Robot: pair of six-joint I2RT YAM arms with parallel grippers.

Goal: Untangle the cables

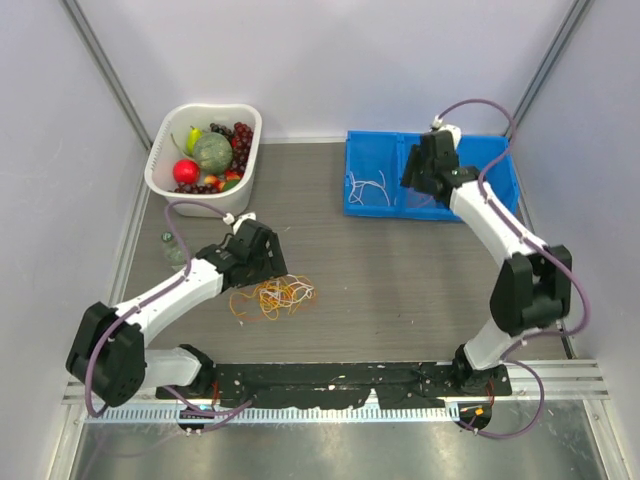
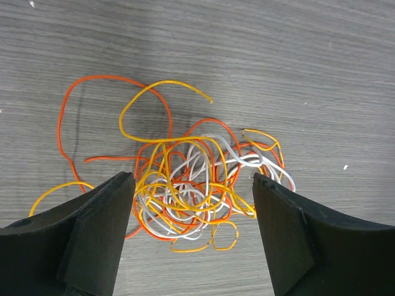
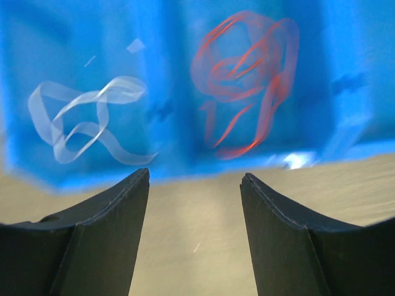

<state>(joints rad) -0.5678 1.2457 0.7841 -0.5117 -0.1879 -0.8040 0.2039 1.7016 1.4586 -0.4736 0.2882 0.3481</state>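
Observation:
A tangle of orange, yellow and white cables (image 1: pixel 272 296) lies on the table at centre left, and fills the left wrist view (image 2: pixel 197 188). My left gripper (image 1: pixel 268 268) hovers just above its middle, open and empty (image 2: pixel 193 179). My right gripper (image 1: pixel 415 180) is over the blue bin (image 1: pixel 470 155) at the back right, open and empty (image 3: pixel 194 176). In the bin lie loose white cables (image 1: pixel 368 188) in the left compartment (image 3: pixel 86 120) and red cables (image 3: pixel 244 80) in the middle one, both blurred in the right wrist view.
A white basket (image 1: pixel 170 140) of fruit stands at the back left. A small clear object (image 1: pixel 172 246) lies beside my left arm. White walls enclose the table on three sides.

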